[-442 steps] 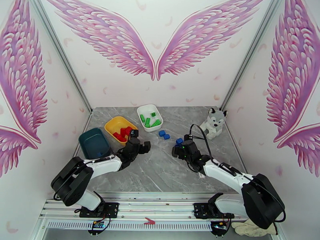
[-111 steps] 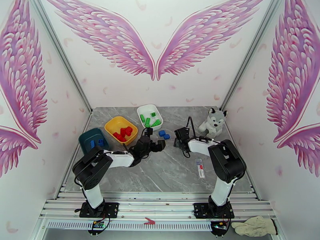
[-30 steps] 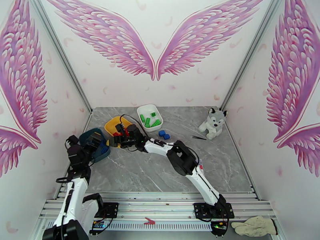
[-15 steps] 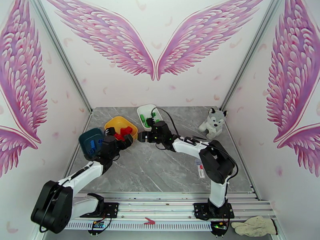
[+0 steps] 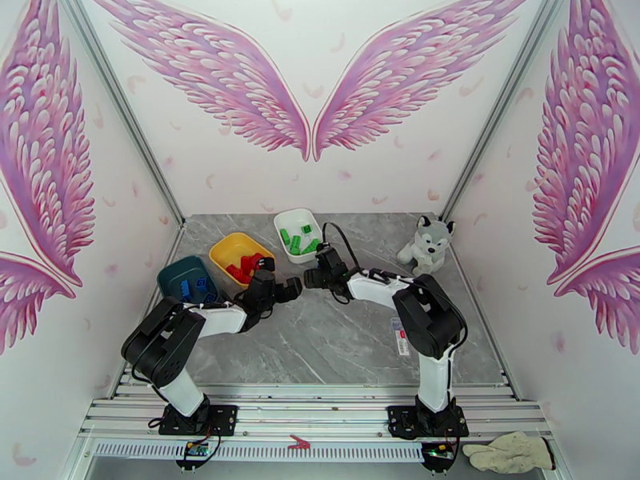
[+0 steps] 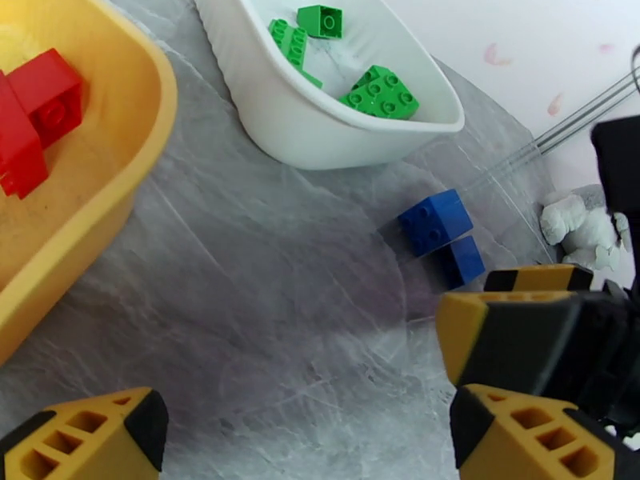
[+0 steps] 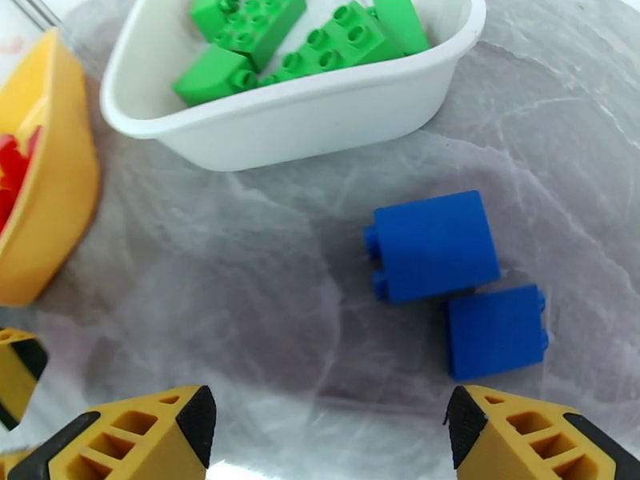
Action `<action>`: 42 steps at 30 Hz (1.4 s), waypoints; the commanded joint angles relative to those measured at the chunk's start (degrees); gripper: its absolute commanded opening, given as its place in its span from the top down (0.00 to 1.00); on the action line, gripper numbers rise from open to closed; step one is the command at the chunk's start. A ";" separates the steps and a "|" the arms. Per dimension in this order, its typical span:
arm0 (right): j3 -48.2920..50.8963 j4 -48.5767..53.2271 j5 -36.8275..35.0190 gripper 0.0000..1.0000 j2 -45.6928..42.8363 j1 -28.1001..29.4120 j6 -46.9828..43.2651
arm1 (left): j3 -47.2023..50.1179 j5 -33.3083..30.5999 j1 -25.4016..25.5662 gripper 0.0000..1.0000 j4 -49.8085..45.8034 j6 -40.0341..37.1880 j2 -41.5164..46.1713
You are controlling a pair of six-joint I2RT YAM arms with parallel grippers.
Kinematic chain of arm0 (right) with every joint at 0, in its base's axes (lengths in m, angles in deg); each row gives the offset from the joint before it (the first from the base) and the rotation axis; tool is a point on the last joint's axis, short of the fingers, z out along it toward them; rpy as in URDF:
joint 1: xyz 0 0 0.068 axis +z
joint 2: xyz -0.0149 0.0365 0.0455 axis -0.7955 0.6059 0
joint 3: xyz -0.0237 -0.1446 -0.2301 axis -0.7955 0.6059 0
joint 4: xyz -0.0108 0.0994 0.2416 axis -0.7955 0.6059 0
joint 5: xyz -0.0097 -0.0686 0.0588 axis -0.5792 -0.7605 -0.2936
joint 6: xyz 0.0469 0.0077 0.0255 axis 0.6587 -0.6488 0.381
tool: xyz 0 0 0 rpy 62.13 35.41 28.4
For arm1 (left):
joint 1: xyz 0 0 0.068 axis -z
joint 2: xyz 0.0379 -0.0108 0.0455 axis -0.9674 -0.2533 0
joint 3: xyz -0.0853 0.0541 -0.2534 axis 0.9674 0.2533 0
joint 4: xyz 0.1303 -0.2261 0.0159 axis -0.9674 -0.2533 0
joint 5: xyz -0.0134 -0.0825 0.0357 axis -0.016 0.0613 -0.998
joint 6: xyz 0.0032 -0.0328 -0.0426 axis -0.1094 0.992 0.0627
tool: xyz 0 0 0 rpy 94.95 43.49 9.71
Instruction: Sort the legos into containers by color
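Two blue legos (image 7: 436, 246) (image 7: 496, 330) lie touching on the grey table, just in front of the white dish (image 7: 304, 130) that holds several green legos (image 7: 320, 42). My right gripper (image 7: 328, 434) hangs open just short of them, with nothing between its fingers. The left wrist view has the same blue legos (image 6: 436, 222) beyond my open left gripper (image 6: 304, 434). Seen from above, the left gripper (image 5: 280, 291) and right gripper (image 5: 318, 274) nearly meet. Red legos (image 5: 246, 267) fill the yellow dish (image 5: 228, 248). The teal dish (image 5: 178, 275) holds blue legos (image 5: 198, 286).
A grey-white plush husky (image 5: 426, 243) sits at the back right by the wall. A small white label (image 5: 398, 330) lies on the table near the right arm. The marble top in front of both grippers is bare.
My left gripper has swung right, away from the teal and yellow dishes toward the table's middle. The right gripper has shifted slightly right, nearer the two blue legos.
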 commanded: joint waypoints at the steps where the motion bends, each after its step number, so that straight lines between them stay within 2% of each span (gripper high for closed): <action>1: -3.64 3.46 -5.20 0.20 2.37 -0.65 -2.29 | -2.57 0.59 0.15 0.01 2.31 0.33 0.24; 12: -8.90 4.73 -4.27 0.22 6.20 -2.94 -3.50 | -2.59 1.16 0.48 0.02 2.48 0.37 1.27; 24: -13.41 5.82 1.76 0.26 9.27 -5.37 -3.10 | -2.22 1.47 1.34 0.01 1.66 0.45 3.72; 31: -18.53 10.87 1.93 0.27 12.09 -5.98 -2.75 | -1.58 1.15 1.71 0.01 1.27 0.48 5.49; 42: -21.80 14.14 2.34 0.40 14.03 -6.10 -2.80 | 0.05 0.04 1.94 0.01 0.48 0.39 8.69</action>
